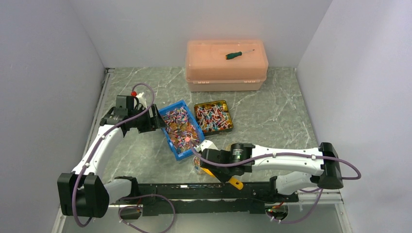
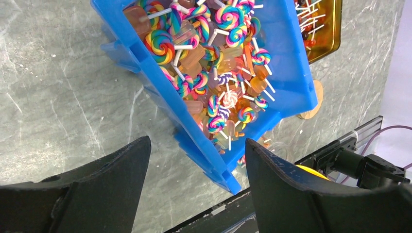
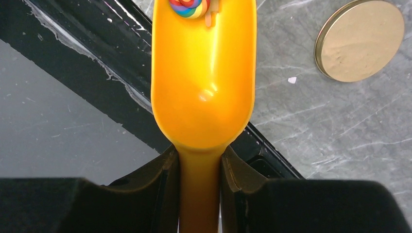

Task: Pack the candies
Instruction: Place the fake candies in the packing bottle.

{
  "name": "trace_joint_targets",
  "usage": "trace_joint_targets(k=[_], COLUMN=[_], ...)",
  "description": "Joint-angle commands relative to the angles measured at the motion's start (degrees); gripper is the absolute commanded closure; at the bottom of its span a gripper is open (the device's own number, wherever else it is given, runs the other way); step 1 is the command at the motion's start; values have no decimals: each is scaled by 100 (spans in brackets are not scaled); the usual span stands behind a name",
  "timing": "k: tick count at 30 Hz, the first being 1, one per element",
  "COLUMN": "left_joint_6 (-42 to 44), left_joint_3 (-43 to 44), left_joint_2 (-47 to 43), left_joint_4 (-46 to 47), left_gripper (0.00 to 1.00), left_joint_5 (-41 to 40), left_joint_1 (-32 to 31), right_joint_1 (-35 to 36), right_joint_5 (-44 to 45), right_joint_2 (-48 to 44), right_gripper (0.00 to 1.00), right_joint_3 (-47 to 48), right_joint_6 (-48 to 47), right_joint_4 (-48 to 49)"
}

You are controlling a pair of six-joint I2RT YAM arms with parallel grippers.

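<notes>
The candies (image 2: 214, 63) are swirl lollipops and small sweets heaped in a blue bin (image 1: 168, 139). More candies fill a gold tin (image 1: 213, 116) just right of it. My left gripper (image 2: 197, 160) stands open at the bin's left side (image 1: 154, 120), and the bin's corner shows between its fingers without touching them. My right gripper (image 3: 199, 155) is shut on the handle of an orange scoop (image 3: 204, 73). It is near the table's front edge (image 1: 210, 158). One rainbow candy (image 3: 187, 6) lies at the scoop's far end.
A round gold lid (image 3: 359, 41) lies flat on the marble table by the bin's near end. A clear round container (image 2: 281, 149) shows partly beside it. At the back stands a shut orange box (image 1: 226, 68) with a green-handled screwdriver (image 1: 238, 53) on top. A black rail (image 1: 194, 191) runs along the front.
</notes>
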Motion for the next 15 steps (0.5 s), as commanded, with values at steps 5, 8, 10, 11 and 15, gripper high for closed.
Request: trace_joint_targets(k=[5,8,10,11,15], left_joint_6=[30,30,29,30,21], left_joint_3=[-21,-27,-27,-27,-27], left_joint_2=[-245,-265,-274,-277,-307], left_joint_4=[139,141,141,141,128], left_gripper=[23,23,23,23,23], left_joint_5=[59,93,120,136,149], left_joint_1=[36,36,36,36,45], right_joint_1=[29,20,13,11,-19], right_joint_5=[-182,-203,-242,-256,-312], right_joint_2=[428,544,621,665,816], right_gripper=[100,100,100,100,100], right_joint_3=[583,682,759,794,945], right_joint_6=[189,187,183,183,196], right_joint_4=[-527,-673,-769,-825,-1004])
